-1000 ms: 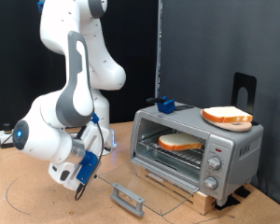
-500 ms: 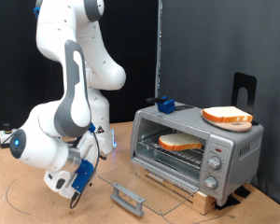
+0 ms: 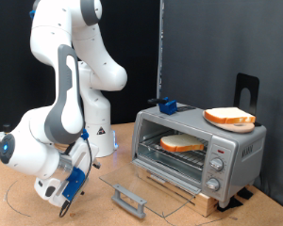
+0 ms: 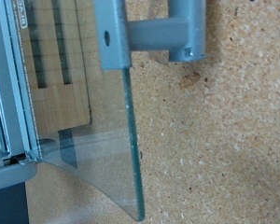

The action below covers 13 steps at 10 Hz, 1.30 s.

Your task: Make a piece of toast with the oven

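Corkboard tabletop [image 3: 28, 202]: inside the boxy silver toaster oven [image 3: 200, 151], a thin, light, crumbly tan toast slice [image 3: 182, 144] is seen, best lifted by its crust; left of the oven, the gripper [image 3: 74, 191] is seen, fully open.

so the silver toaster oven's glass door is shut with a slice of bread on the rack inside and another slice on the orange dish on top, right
Not quite: the silver toaster oven's glass door is open, folded down flat in front, as the exterior view shows. The rest holds: one pale slice of bread lies on the rack inside, another slice sits on the orange dish on top.
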Each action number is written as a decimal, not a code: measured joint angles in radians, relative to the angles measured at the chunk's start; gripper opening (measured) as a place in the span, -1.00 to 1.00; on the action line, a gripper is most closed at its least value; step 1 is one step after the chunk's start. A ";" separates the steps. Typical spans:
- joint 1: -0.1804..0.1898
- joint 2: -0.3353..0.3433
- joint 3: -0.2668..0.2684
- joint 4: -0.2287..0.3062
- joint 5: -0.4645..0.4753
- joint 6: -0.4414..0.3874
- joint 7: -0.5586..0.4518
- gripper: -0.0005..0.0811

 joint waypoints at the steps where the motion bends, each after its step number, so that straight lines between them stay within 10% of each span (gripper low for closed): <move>1: 0.000 0.013 -0.002 0.005 0.000 0.000 0.002 0.99; 13: -0.008 -0.050 0.087 -0.148 0.063 -0.117 -0.045 0.99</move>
